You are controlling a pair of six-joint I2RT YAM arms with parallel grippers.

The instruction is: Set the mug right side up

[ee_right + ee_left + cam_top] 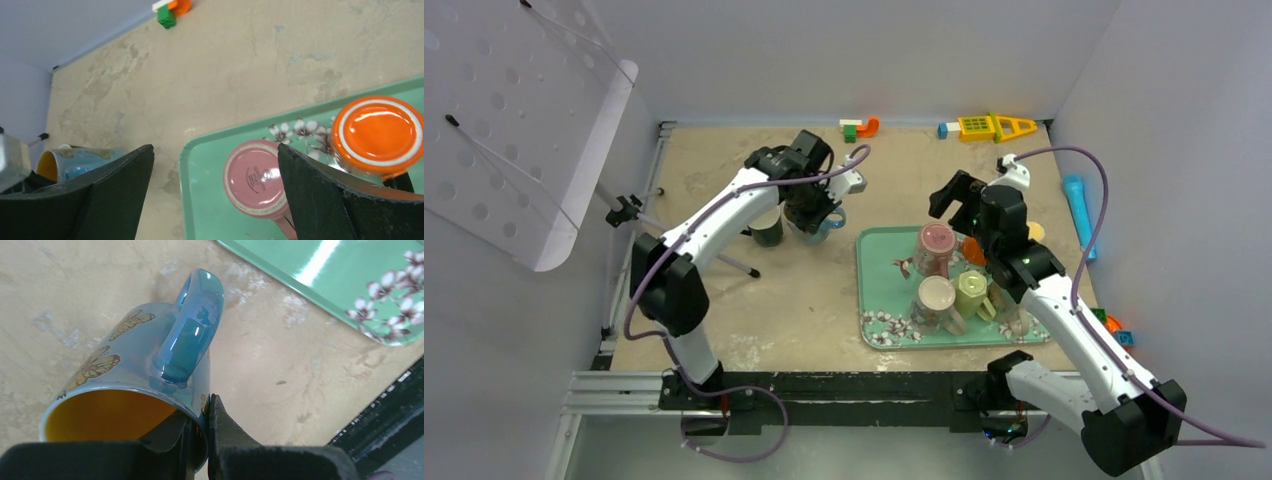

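My left gripper point(201, 412): pinching rim wall of blue butterfly mug point(135, 340), one finger inside, one outside, just beside handle point(192, 325). Mug over bare table point(280, 355), near tray point(320, 270). Contact with table: cannot tell. Mouth faces sideways, so not yet upright. Judged remaining: finish rotation, seat on base, release. My right gripper point(215, 150): spread wide, empty, above tray.

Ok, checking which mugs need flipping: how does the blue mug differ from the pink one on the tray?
The blue mug is tipped sideways, yellow inside showing; the pink mug stands base up. The left gripper pinches the blue mug's rim; the pink mug is untouched. The blue mug is off the tray, the pink mug on it. Neither is right side up.
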